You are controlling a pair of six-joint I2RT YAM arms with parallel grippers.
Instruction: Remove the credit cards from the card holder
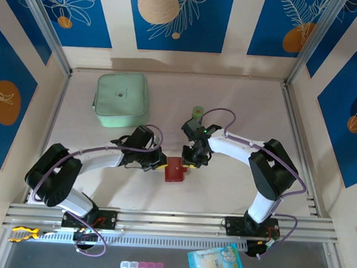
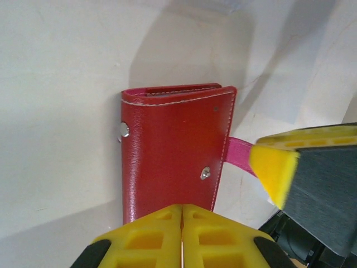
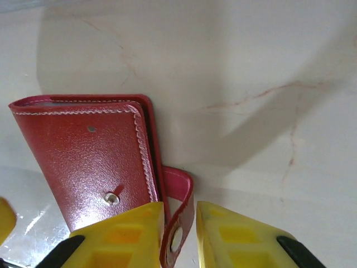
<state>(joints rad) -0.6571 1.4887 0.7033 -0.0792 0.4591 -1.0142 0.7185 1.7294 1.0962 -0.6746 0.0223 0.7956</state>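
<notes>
The red card holder lies closed and flat on the pale table, about midway across and nearer the near edge than the far wall. Its pink tab sticks out on the right side.

The left gripper comes in from the left with its yellow fingers pressed together, no gap between them. They cover one short edge of the card holder in the left wrist view, so I cannot tell whether they pinch any of it. The right gripper comes from the right, its fingers a narrow slot apart and not yet closed on the tab (the snap stud sits between them).

A mint-green zip case lies well apart to the far left, and a small green round thing is just beyond the right arm. A pill box and a packet lie nearer than the base rail.
</notes>
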